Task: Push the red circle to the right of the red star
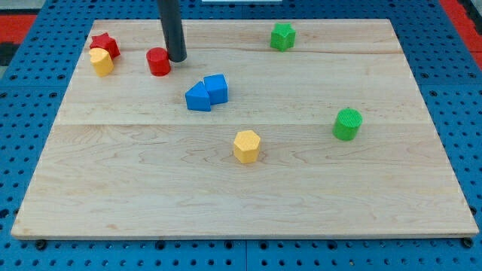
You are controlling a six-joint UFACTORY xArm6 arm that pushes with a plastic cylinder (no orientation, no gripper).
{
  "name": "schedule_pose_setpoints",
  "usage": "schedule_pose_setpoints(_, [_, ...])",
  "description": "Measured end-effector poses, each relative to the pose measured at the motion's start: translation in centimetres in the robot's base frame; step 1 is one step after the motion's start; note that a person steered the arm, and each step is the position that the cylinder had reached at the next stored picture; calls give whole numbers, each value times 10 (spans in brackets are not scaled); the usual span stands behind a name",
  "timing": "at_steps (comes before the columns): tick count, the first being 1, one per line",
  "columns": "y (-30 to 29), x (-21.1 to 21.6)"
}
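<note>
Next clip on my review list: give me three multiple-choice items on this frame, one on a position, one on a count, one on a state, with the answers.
1. Where is my tip relative to the red circle?
A. at its right side
B. at its left side
C. far below it

2. How many green blocks are on the board?
A. one
B. two
C. three

3. How do the two blue blocks stand?
A. far apart
B. stacked
C. side by side, touching

Answers: 1 A, the rod ends just at the view's right of the circle. 2 B, a green star and a green cylinder. 3 C, the blue blocks abut near the centre.
</note>
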State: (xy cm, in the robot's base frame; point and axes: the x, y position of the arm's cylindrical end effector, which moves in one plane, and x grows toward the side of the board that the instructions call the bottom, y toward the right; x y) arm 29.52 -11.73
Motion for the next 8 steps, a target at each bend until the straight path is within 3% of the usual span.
schedule_pose_setpoints(3, [-5, 48])
schedule_pose_setpoints(4, [-35, 46])
schedule_pose_setpoints(7, [-36, 0])
schedule_pose_setpoints(8, [-36, 25])
